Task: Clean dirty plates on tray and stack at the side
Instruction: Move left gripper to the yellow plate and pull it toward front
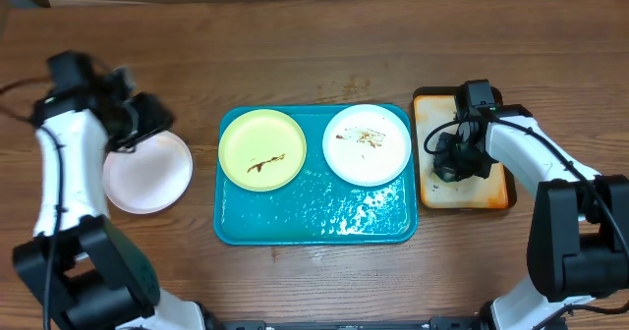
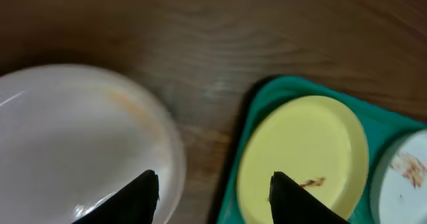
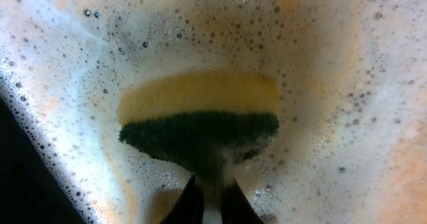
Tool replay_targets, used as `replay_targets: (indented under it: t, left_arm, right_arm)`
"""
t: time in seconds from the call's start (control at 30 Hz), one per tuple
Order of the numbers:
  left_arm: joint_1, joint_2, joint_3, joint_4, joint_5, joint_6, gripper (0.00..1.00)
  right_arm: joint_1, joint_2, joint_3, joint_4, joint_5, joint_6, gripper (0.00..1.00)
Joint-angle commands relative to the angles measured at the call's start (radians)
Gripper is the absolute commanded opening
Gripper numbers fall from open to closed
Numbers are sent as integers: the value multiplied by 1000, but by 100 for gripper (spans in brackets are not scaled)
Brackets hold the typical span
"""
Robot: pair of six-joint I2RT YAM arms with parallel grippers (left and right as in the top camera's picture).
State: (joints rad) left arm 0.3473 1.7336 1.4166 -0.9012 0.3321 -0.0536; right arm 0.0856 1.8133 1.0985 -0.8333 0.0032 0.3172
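Observation:
The teal tray holds a pale yellow-green plate with a brown smear and a white plate with brown streaks. A third white plate lies on the table left of the tray. My left gripper moves high above its far edge. In the left wrist view that gripper is open and empty, over the gap between the white plate and the yellow-green plate. My right gripper is shut on a yellow and green sponge in suds.
The smaller orange, black-rimmed tray stands right of the teal tray and is full of foamy water; my right gripper is down in it. Water beads cover the teal tray's front half. Bare wooden table stretches behind.

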Motion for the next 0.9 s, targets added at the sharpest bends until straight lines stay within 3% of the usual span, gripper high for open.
replay_targets:
  t: [0.0,0.33,0.87]
  left_arm:
    - [-134,-7,13,43,48,203,55]
    - [-375,113,13,171,-164,270,67]
    - [-401,284,13,228,-183,278,64]
  right_arm:
    - [-3,32,-6,-10,-5,-5,6]
    - [-3,32,-6,-13,-5,-5,6]
    - [-3,32,-6,-31,-5,-5,6]
